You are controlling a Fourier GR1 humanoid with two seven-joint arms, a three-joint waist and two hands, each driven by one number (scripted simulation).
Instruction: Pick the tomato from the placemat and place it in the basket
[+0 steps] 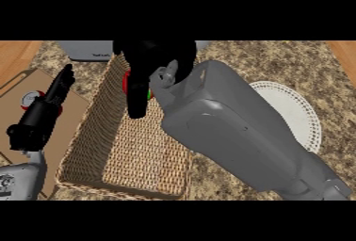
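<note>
Head view: at 12 o'clock the right hand [154, 55] curls its black fingers round the smooth red tomato [125, 84], over the far end of the rectangular woven wicker basket [87, 136]. The round, lacy white placemat [300, 117] lies at 3 o'clock. The left hand [42, 117] rests at 9 o'clock, fingers straight.

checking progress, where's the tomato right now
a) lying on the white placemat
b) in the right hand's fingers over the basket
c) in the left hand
b: the tomato shows red between the curled fingers of the right hand, above the basket.
</note>
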